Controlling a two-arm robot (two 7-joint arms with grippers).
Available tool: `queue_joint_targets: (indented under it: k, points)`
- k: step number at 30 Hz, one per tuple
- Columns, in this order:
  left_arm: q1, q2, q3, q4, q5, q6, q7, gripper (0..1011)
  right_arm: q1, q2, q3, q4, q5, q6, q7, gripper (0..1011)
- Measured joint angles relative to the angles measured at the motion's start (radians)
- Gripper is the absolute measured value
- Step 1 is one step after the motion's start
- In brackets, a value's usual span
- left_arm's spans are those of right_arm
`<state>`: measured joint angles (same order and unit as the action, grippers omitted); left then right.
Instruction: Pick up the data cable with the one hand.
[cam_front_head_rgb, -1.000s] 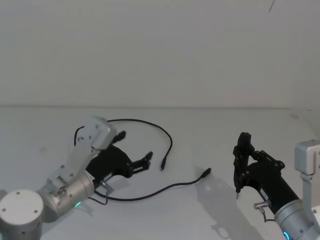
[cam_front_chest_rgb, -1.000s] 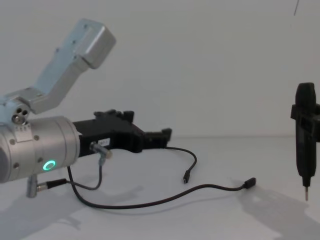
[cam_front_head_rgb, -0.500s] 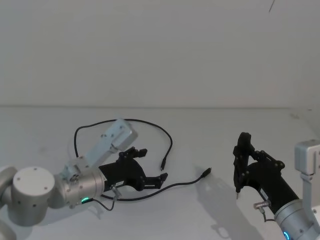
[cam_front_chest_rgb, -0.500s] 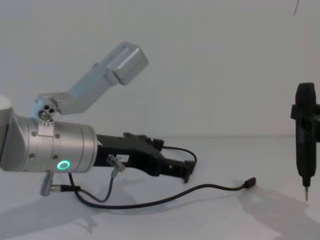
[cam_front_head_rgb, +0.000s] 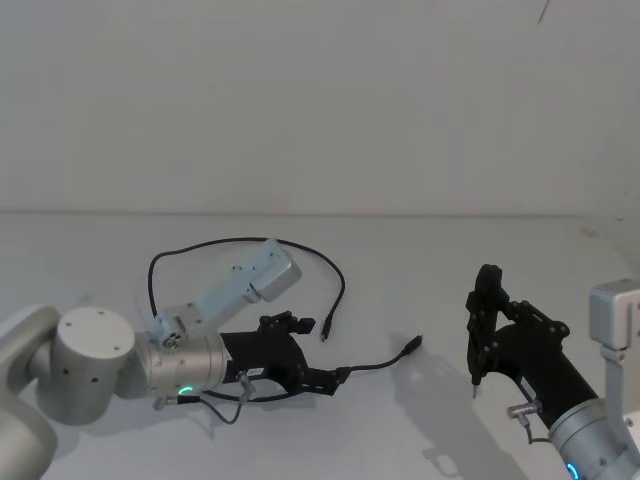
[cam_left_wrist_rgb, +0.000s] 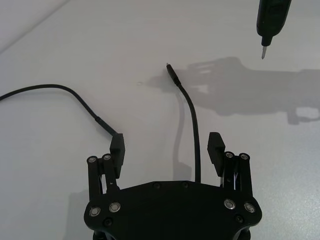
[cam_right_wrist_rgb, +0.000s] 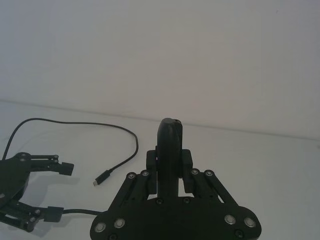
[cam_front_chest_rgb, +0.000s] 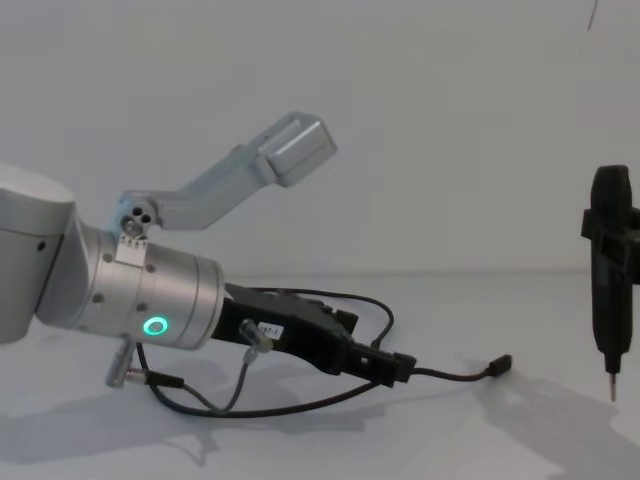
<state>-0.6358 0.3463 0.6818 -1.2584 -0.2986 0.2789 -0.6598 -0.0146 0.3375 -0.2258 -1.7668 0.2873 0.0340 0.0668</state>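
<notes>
Since half a second ago the left hand (cam_front_head_rgb: 318, 350) has swung farther forward and toward the middle and come lower, so its fingers now straddle the nearer run of the data cable (cam_front_head_rgb: 341, 280). The cable's far loop and the right hand (cam_front_head_rgb: 482, 335) sit where they did.

The left hand is spread wide and grasps nothing. In the left wrist view its two pads (cam_left_wrist_rgb: 216, 146) stand well apart, and the cable (cam_left_wrist_rgb: 192, 117) runs up between them, closer to one pad and not visibly pinched by either. The cable's other end stops just outside the opposite finger. In the chest view the left hand (cam_front_chest_rgb: 392, 366) lies low over the white counter (cam_front_chest_rgb: 540, 440), behind it a silver cylinder with a green ring (cam_front_chest_rgb: 155, 325).

The cable (cam_front_chest_rgb: 450, 376) lies flat on the counter (cam_front_head_rgb: 100, 260). Its far loop arcs behind the left arm, one plug lies just beyond the hand's upper finger, and the other plug points toward the right hand.

The right hand, on the robot's right and well apart from the cable, is clenched on a slim black tool (cam_front_head_rgb: 480, 300) that stands upright. The tool's pin tip points down, clear of the counter in the chest view (cam_front_chest_rgb: 610, 290).
</notes>
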Motion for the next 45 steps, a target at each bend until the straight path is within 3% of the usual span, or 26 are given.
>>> queue_joint_targets:
  k: [23, 32, 45]
  points:
    - [-0.059, -0.043, 0.045, 0.082, -0.027, 0.037, -0.053, 993, 0.0, 0.0, 0.0, 0.0, 0.0, 0.0, 0.0, 279]
    - [-0.08, -0.05, 0.063, 0.108, -0.031, 0.046, -0.071, 790, 0.0, 0.0, 0.0, 0.0, 0.0, 0.0, 0.0, 279]
    - [-0.095, -0.052, 0.079, 0.12, -0.038, 0.059, -0.073, 351, 0.0, 0.0, 0.0, 0.0, 0.0, 0.0, 0.0, 279]
